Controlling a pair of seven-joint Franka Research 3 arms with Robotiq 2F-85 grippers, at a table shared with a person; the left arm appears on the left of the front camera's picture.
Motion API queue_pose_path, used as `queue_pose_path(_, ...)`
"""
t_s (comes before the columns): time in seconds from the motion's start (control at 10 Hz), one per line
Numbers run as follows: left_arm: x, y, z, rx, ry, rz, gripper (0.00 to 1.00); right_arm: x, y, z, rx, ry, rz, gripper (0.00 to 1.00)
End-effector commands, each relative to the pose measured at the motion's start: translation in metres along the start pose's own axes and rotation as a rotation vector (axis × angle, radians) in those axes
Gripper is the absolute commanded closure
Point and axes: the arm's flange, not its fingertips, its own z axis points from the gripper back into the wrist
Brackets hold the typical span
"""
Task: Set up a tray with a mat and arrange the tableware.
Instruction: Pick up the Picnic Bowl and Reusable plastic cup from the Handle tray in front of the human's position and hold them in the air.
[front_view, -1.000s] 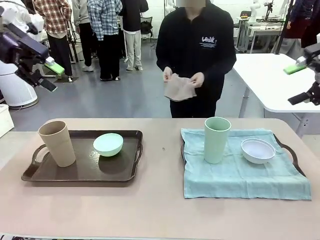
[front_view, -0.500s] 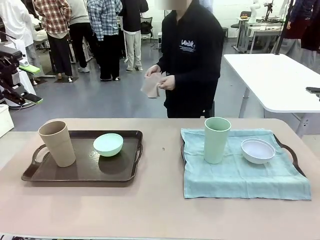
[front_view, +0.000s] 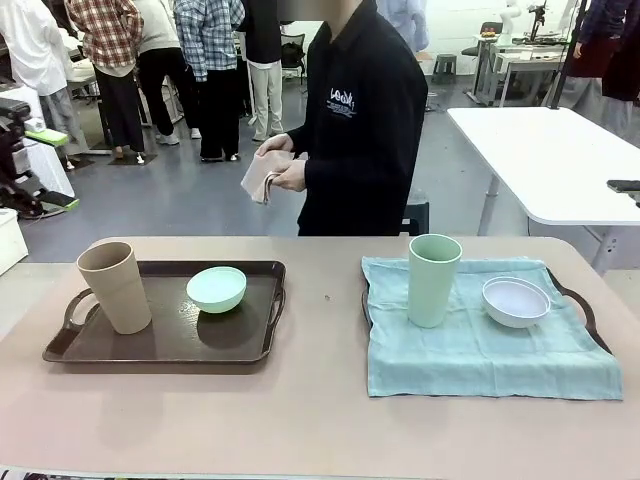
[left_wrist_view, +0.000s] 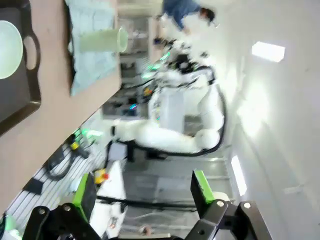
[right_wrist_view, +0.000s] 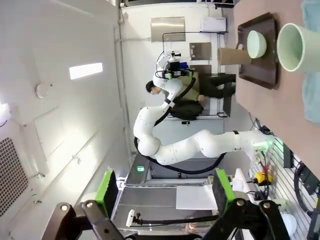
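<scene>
A dark brown tray (front_view: 160, 345) at the left holds a tan cup (front_view: 113, 287) and a mint green bowl (front_view: 216, 288). At the right, a teal mat (front_view: 480, 350) covers a second tray (front_view: 578, 302); a pale green cup (front_view: 434, 280) and a white bowl (front_view: 516, 301) stand on it. My left gripper (front_view: 52, 168) hangs open at the far left edge, well above the table. Its wrist view has the open gripper (left_wrist_view: 142, 190) facing the room, with the mint bowl (left_wrist_view: 9, 42) and green cup (left_wrist_view: 100, 40) sideways at top left. My right gripper (right_wrist_view: 164, 191) is open and holds nothing.
A person (front_view: 360, 120) stands at the far side, turned sideways, holding a folded beige cloth (front_view: 262, 172) in both hands. A white table (front_view: 540, 160) stands behind at the right. Other people stand far back. Bare tabletop (front_view: 320, 400) runs along the front.
Both arms have pulled back toward the picture's edges. The person has turned and stepped left, carrying the beige cloth along. The tableware has not moved.
</scene>
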Motion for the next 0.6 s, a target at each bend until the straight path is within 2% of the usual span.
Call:
queue_pose_path(0.0, -0.031, 0.013, -0.011, -0.148, -0.232, 0.058, 0.0, -0.001, -0.011, 0.007, -0.052, -0.028, 0.031, 0.0)
queue_pose_path(0.1, -0.043, 0.009, -0.031, -0.126, -0.296, 0.061, 0.0, 0.0, -0.011, 0.005, -0.068, -0.028, 0.039, 0.0)
queue_pose_path(0.2, -0.014, 0.018, 0.008, -0.079, -0.09, 0.04, 0.0, -0.001, -0.003, 0.005, -0.021, -0.012, 0.006, 0.0)
queue_pose_path(0.5, -0.014, 0.018, 0.008, -0.079, -0.09, 0.04, 0.0, -0.001, -0.003, 0.005, -0.021, -0.012, 0.006, 0.0)
